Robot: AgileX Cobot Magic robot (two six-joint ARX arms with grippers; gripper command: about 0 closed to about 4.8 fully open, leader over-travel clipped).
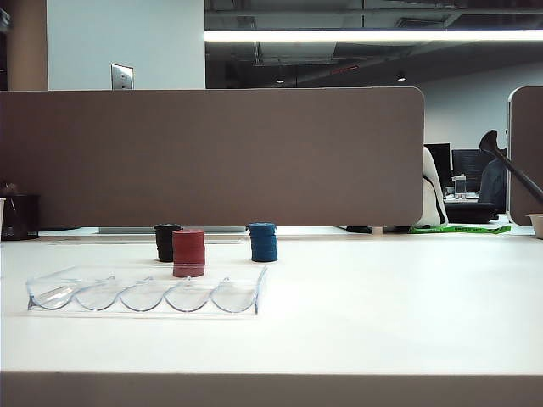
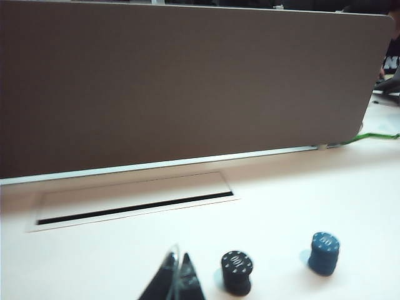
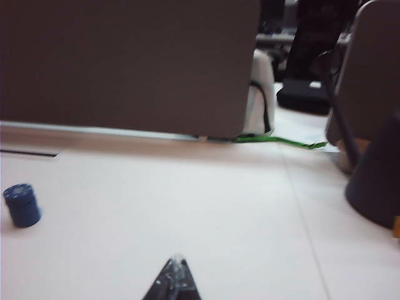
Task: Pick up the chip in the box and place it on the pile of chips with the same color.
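The box [image 1: 144, 292], a long clear tray with five scalloped grooves, lies on the pale surface [image 1: 382, 314] and its grooves hold nothing that shows in the exterior view. Just behind the box stand three short stacks: the pile of black chips [image 1: 165, 241] farthest back, a red stack [image 1: 188, 252] beside and partly in front of it, nearest the box, and a blue stack [image 1: 263, 242] set apart toward the box's right end. In the left wrist view the black pile [image 2: 237, 272] carries a chip with a white "100" face on top, and the blue stack [image 2: 324, 252] stands apart from it; whether that top chip is the one from the box cannot be told. A brown partition [image 1: 212, 157] runs along the back of the surface, behind the stacks. Neither arm shows in the exterior view. The left end effector [image 2: 178, 281] appears only as dark fingertips at the edge of its wrist view, pressed together with no gap and nothing between them, above the surface near the black pile. The right end effector [image 3: 174, 281] likewise shows only blurred tips drawn to a point, seemingly closed and empty, over bare surface well away from the blue stack [image 3: 22, 204].
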